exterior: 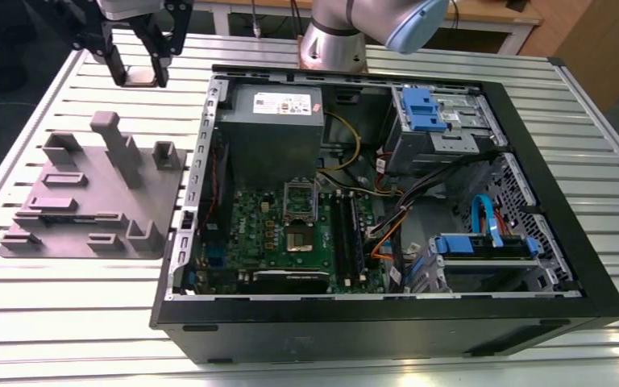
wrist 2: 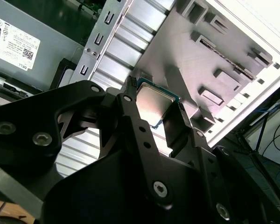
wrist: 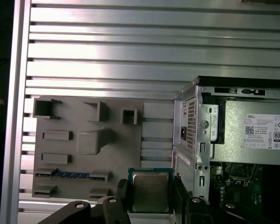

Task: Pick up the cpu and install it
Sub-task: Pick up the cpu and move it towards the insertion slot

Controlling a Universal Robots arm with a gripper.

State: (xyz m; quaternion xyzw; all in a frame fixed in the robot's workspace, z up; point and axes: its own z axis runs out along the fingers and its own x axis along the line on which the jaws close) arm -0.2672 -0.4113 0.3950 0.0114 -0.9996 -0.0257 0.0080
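Cpu (wrist: 150,191) sits pinched by two opposite edges between the fingers of the hand (wrist: 150,195), silvery top facing the camera in both wrist views, and it touches nothing else. We judge the pick-up half of the task done: the chip is lifted clear and looks level in the grip.

Below it in the first wrist view lies the grey holder plate (exterior: 105,189) with its raised blocks and pockets; the chip hangs over the plate's edge nearest the open computer case (exterior: 567,266), on the slatted metal surface (exterior: 73,322). In the exterior view we see the hand raised high over that same edge of the plate, off to the exterior view's left of the case.

Further on, inside the case, the grey power supply (exterior: 272,113) lies nearest the hand, with the motherboard (exterior: 277,234) beyond it. Its socket (exterior: 301,214) appears open and unfilled, though we cannot make out detail. So the install half is not yet done: the chip is well apart from the socket.
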